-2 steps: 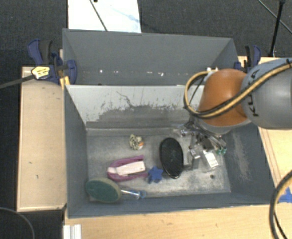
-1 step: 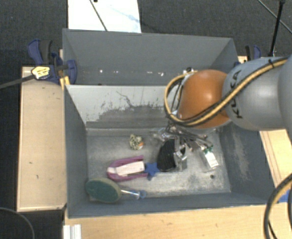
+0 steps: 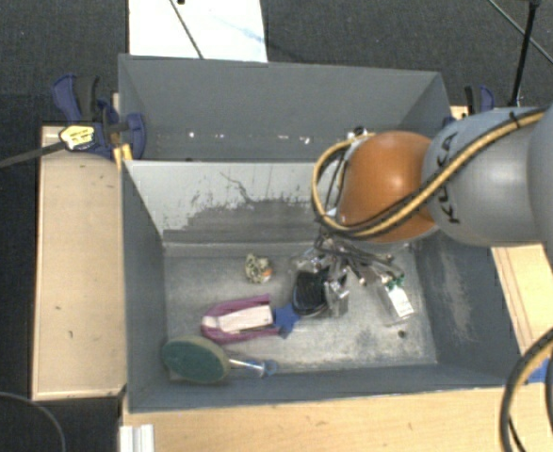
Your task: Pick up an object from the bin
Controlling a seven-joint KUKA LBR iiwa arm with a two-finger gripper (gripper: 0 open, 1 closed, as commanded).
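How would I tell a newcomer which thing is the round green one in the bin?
Start at the grey bin and go to its floor's lower-left corner. There lies a dark green round pad with a short blue handle. Its neighbour, the pink and purple packet, is flat and oblong; nothing else is round and green.

Arm [image 3: 512, 182] thick, rounded, pale grey, smooth shell. Black lettering [image 3: 446, 201] on side near wrist. Wrist under glossy orange dome cover [image 3: 384, 182]. Yellow-and-black cables [image 3: 321, 191] loop round cover, run back along arm. Below cover, gripper [image 3: 331, 288]: cluster of silvery metal and black parts.
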